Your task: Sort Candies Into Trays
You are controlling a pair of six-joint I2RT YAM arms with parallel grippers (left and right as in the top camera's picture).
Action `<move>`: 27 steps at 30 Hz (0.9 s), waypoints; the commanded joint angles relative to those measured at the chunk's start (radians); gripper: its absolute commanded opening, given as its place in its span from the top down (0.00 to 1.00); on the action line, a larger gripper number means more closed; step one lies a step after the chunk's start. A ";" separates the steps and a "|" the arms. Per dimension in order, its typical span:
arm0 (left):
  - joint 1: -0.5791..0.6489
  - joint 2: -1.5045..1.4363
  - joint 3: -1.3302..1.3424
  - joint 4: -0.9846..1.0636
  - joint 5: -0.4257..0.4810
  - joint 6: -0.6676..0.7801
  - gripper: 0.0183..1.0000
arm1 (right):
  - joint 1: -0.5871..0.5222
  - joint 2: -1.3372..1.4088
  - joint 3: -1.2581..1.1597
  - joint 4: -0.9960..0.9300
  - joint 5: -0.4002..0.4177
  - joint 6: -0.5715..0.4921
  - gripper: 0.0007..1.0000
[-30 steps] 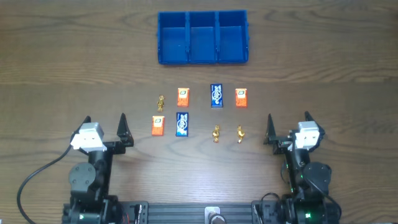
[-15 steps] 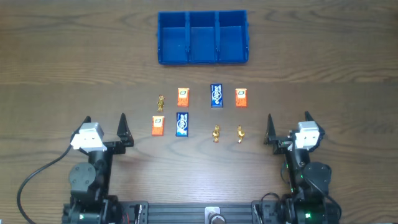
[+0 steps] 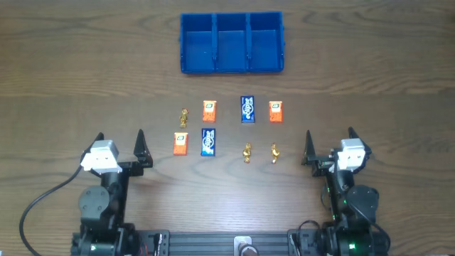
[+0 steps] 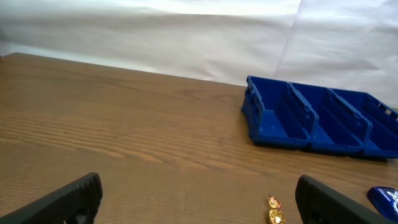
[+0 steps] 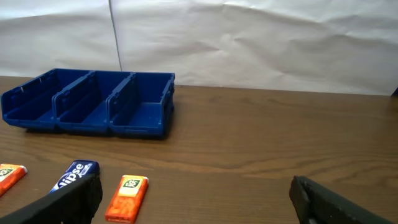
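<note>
The left pincer (image 3: 120, 142) is sitting on the desk (image 3: 64, 78) with its fingers spread apart, and the right pincer (image 3: 330, 144) is gaping equally wide. The candies (image 3: 207, 141) are lying between the two pincers and just ahead of them, in two loose rows. The blue tray (image 3: 232, 68) is standing well beyond the candies.

Blue tray (image 3: 232, 69) sits at the desk's far edge, candies (image 3: 247, 109) scattered mid-desk. Near edge has the left arm (image 3: 106, 171) and right arm (image 3: 345, 167), jaws spread.
</note>
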 commanded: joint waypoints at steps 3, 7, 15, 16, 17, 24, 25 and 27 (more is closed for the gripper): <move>0.004 -0.006 -0.024 -0.032 -0.034 0.014 0.00 | 0.000 -0.008 -0.008 0.002 -0.005 -0.015 0.00; -0.003 -0.007 -0.024 -0.032 -0.031 0.014 0.00 | 0.000 -0.008 -0.008 0.002 -0.005 -0.015 0.00; -0.031 0.077 0.174 -0.162 0.076 -0.070 0.00 | 0.000 -0.008 -0.008 0.002 -0.005 -0.015 0.00; -0.031 0.126 0.249 -0.213 0.101 -0.070 0.00 | 0.000 -0.008 -0.008 0.002 -0.005 -0.015 0.00; -0.031 0.202 0.357 -0.289 0.124 -0.070 0.00 | 0.000 -0.008 -0.008 0.002 -0.005 -0.015 0.00; -0.108 0.834 0.928 -0.746 0.171 -0.077 0.00 | 0.000 -0.008 -0.008 0.002 -0.005 -0.015 0.00; -0.138 0.909 0.946 -0.755 0.146 -0.097 0.00 | 0.000 -0.008 -0.008 0.002 -0.005 -0.015 0.00; -0.190 1.033 0.952 -0.747 0.115 -0.126 0.00 | 0.000 -0.008 -0.008 0.002 -0.005 -0.015 0.00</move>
